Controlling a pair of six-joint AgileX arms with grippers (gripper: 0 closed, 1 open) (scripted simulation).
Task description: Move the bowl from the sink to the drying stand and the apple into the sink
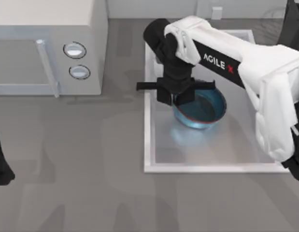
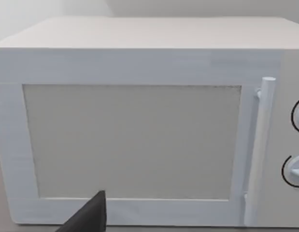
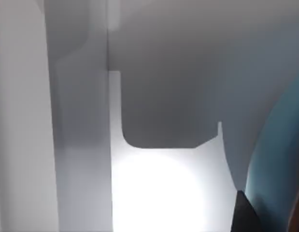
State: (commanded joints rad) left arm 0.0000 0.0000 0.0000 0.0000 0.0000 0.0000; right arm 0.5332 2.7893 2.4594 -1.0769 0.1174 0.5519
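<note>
The deep blue bowl with its reddish-brown rim sits in the white sink, left of the basin's middle. My right gripper reaches down from the white arm and is shut on the bowl's left rim, one finger inside and one outside. Up close, the bowl's blue wall rises beside a dark fingertip over the sink floor. Thin wires of the drying stand show faintly at the back right. The apple is out of view. My left gripper stays parked at the table's left edge.
A white microwave with two round knobs stands at the back left, and its door faces the left wrist camera. A pale faucet post stands behind the sink. Grey tabletop stretches in front of the microwave and sink.
</note>
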